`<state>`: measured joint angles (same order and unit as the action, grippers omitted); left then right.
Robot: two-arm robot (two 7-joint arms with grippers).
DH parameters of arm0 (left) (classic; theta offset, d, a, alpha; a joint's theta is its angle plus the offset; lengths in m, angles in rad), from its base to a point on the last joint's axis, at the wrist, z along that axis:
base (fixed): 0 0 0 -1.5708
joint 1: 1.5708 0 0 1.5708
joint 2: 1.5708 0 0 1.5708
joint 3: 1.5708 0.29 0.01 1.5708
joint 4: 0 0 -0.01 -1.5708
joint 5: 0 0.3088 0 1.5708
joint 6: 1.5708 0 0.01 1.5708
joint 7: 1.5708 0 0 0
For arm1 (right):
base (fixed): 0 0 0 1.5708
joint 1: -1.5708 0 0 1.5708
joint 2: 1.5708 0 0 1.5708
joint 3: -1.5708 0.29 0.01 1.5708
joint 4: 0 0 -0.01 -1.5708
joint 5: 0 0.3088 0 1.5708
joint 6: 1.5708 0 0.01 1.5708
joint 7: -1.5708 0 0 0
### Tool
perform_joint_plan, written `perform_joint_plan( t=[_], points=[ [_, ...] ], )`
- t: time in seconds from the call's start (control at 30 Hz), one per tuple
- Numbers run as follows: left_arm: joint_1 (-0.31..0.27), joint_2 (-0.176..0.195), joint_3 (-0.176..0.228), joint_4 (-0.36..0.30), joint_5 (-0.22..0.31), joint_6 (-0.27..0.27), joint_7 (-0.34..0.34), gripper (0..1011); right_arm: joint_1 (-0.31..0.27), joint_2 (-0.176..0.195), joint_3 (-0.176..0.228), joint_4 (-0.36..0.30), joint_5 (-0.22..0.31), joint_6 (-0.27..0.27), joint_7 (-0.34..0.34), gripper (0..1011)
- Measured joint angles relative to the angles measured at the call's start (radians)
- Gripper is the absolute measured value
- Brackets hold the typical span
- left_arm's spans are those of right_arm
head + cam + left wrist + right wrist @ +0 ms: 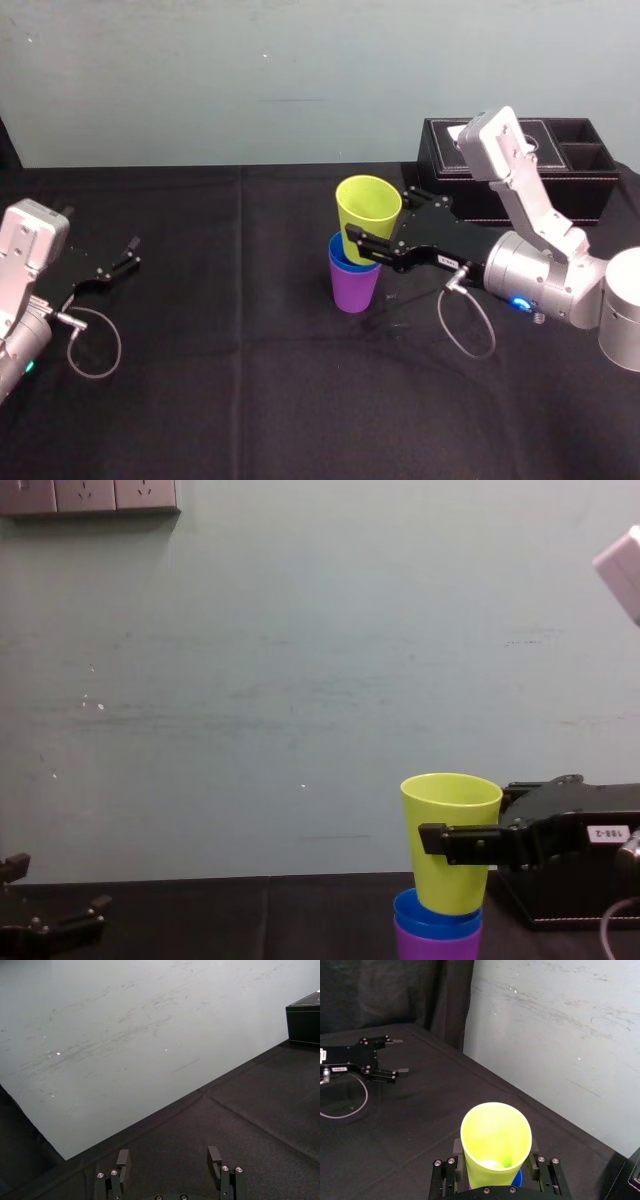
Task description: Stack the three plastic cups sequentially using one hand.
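My right gripper [378, 216] is shut on the yellow-green cup [367, 212], with a finger pressed on each side of it in the right wrist view [495, 1142]. That cup is slightly tilted, and its base dips into the blue cup [340, 258], which is nested in the purple cup [355, 290] standing on the black cloth. The chest view shows the yellow-green cup [450, 825] lowest part inside the blue rim [435, 920], above the purple cup [437, 947]. My left gripper [115, 265] rests open at the far left, its fingers [123, 1160] apart with nothing between them.
A black compartment box [520, 165] stands at the back right, just behind my right arm, and shows in the left wrist view as a black box [304, 1022]. A pale wall rises behind the black-clothed table [220, 330].
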<state>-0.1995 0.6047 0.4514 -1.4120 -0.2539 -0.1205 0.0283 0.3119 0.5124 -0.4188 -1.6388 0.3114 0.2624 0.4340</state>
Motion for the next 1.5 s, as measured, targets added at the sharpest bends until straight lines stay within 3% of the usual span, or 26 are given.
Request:
perform_joint_plan(
  t=[1.5],
  points=[
    [0.0, 0.0, 0.0, 0.0, 0.0, 0.0, 0.0, 1010, 0.059, -0.06, -0.029, 0.139, -0.045, -0.021, 0.024, 734]
  ],
)
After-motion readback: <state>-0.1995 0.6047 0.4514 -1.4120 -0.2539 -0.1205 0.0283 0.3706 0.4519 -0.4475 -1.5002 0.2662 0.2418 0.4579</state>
